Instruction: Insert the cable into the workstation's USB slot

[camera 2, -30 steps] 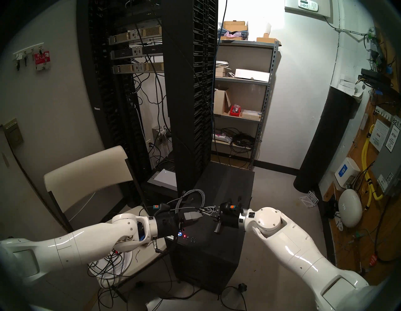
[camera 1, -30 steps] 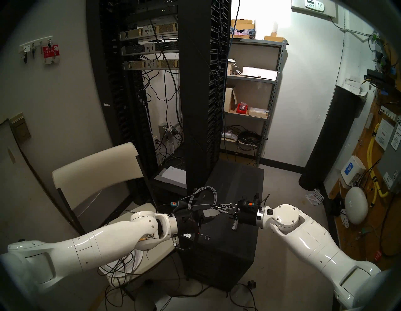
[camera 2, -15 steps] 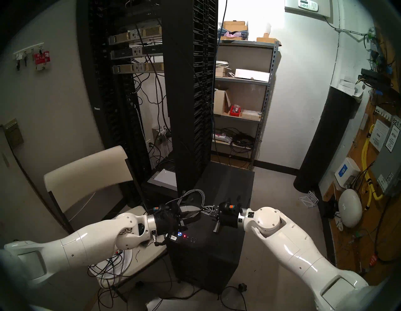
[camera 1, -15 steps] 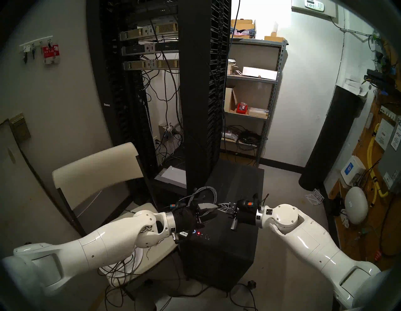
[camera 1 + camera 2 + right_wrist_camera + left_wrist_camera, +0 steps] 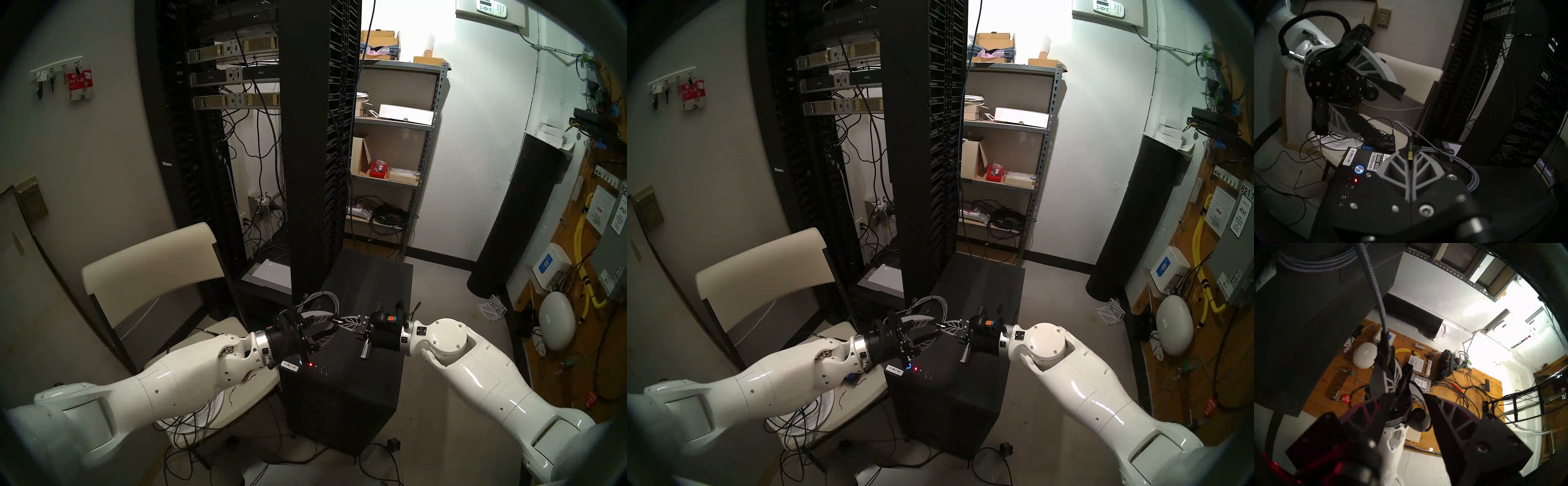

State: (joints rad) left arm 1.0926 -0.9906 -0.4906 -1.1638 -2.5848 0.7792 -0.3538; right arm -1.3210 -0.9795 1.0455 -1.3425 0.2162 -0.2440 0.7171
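My right gripper (image 5: pixel 1410 153) hangs over the workstation (image 5: pixel 342 400) top with the cable (image 5: pixel 1444 151) coil behind it; my left gripper (image 5: pixel 330 325) sits just left, chair (image 5: pixel 149 258) further left, rack (image 5: pixel 305 152) behind.

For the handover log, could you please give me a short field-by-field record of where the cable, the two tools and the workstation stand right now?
cable: grey braided, coiled on the workstation top, one plug end lifted
plug: pinched between the right tool's fingers, metal tip sticking out
right tool: shut on the plug, above the workstation
left tool: open, holding nothing, facing the right tool
workstation: black tower, blue button lit, red LED on
USB slots: on the top panel, both unoccupied
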